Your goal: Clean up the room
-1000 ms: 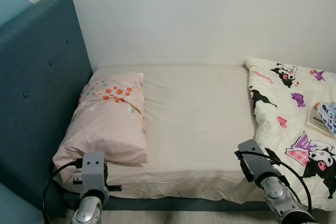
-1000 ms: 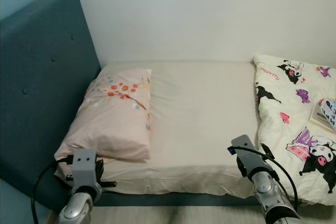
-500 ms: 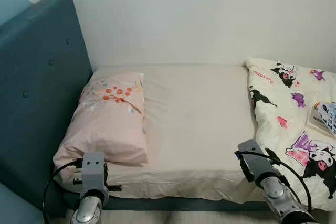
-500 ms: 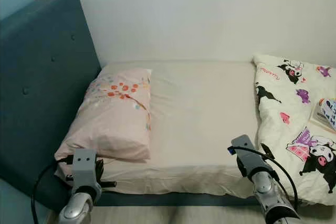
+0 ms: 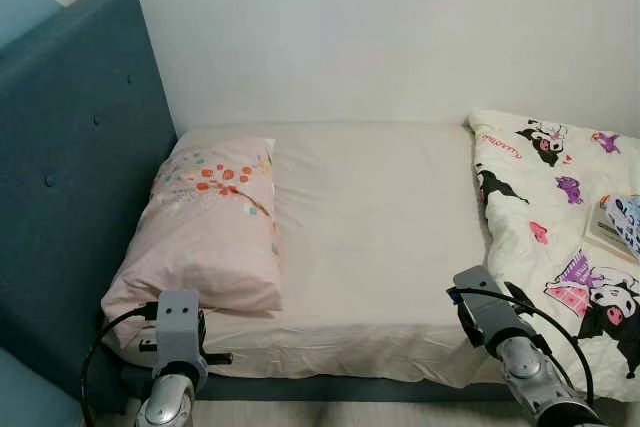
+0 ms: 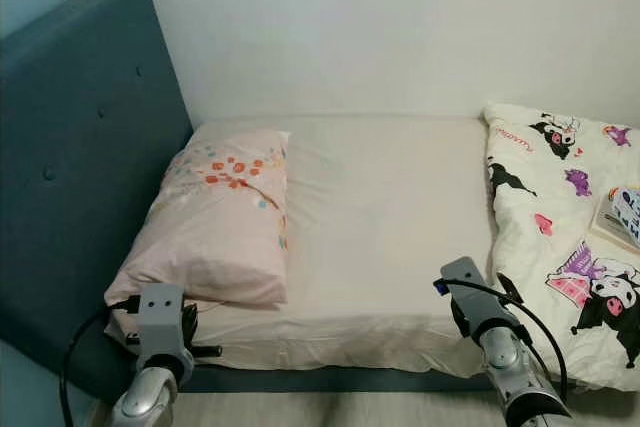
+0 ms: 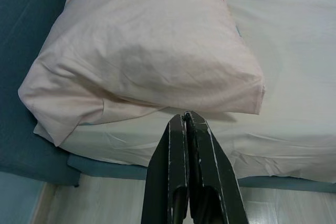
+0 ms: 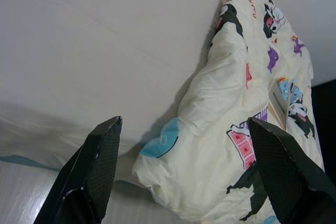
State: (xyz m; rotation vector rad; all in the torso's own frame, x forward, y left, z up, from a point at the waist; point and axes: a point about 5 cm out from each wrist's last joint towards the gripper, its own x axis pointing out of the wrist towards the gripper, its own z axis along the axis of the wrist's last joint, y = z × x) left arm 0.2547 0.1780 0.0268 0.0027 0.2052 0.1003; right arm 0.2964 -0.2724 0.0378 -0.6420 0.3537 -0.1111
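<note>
**A:** Cream cotton bunched at the foot end of the bed (image 5: 380, 237); that cartoon-print duvet (image 5: 560, 217) is heaped along the right-hand side with its lower corner spilling over the front edge; the pink pillow (image 5: 205, 232) sits at the head end, against the blue headboard (image 5: 70, 177), its near corner right at the front edge of the mattress.

**B:** And the pincers?

**A:** Left pincer (image 7: 187, 124) has its fingers pressed together, holding nothing, poised just off the front edge below the pillow's corner; right pincer (image 8: 184, 171) is spread wide, empty, with the duvet's overhanging corner lying between its fingers but not touching them.

**B:** What could spoil it from here?

**A:** My guess is the duvet is the next thing to be handled; the cloth is soft and thick, so a wide pincer closing on the puffed corner may catch only the outer layer and let it slide out once pulled; a pinch too shallow would do that.

**B:** Anything riding on the duvet?

**A:** Yes; a small book or box (image 5: 618, 227) lies on top near the bed's right edge; I cannot tell which; dragging the duvet across the mattress could tip it off onto the floor.

**B:** And the left side?

**A:** Shut fingers pushed forward could nudge the pillow askew or snag the loose sheet hem at the front edge.
</note>
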